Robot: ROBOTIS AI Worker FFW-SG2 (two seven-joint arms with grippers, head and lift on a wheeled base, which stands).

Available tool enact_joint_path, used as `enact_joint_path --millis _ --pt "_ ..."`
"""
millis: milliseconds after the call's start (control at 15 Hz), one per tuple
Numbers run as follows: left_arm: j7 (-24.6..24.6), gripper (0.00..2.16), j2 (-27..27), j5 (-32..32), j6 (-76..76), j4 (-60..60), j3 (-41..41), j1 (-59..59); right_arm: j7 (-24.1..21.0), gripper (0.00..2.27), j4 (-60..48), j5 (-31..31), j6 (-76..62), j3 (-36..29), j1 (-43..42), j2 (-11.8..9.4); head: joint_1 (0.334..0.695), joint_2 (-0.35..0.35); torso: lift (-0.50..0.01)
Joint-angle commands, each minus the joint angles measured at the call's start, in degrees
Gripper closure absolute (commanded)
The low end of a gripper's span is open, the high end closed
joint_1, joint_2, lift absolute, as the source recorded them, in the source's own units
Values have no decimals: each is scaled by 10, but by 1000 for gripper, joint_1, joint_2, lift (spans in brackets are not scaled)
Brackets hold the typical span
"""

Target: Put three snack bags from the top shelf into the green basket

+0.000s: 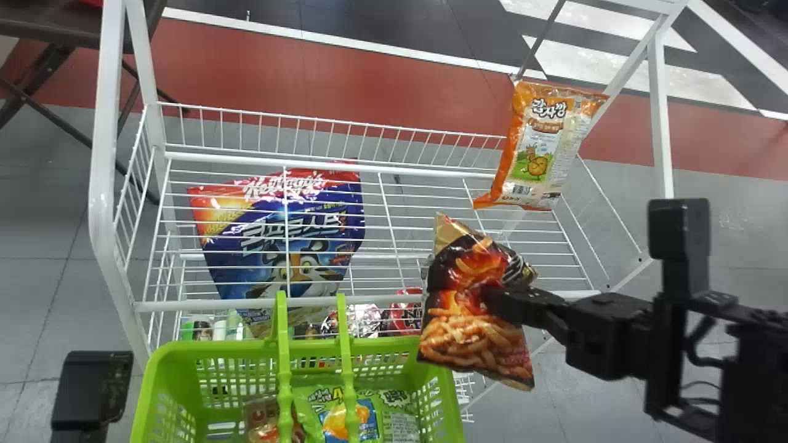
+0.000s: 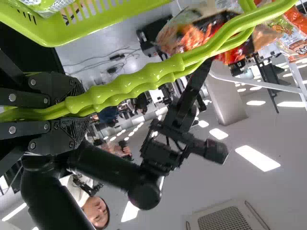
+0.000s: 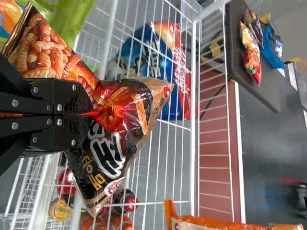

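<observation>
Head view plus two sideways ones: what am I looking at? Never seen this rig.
It's a robot with two black arms, one gripper each. The head view looks down from its head; the sideways pictures come from cameras on its wrists.

The right gripper pinches a black-and-red snack bag near the rim of the green basket. The left gripper holds the basket's handles.

A green bag and a brown one lie in the basket. An orange bag sits on the top shelf; a blue one shows through its wires.
</observation>
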Motion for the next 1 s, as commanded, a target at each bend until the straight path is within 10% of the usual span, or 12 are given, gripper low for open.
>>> enact_joint_path --millis 0,267,933 --pt "0 1393 -1 0 0 1 -1 -1 7 2128 -16 -93 5 -59 7 11 695 -350 -45" --pt "1 1393 -1 0 -2 1 -3 -1 5 2128 -29 -123 5 -22 45 33 695 -350 -45" --pt "0 1393 -1 -1 -5 -2 -3 3 -5 2105 28 57 5 188 125 9 695 -350 -45"
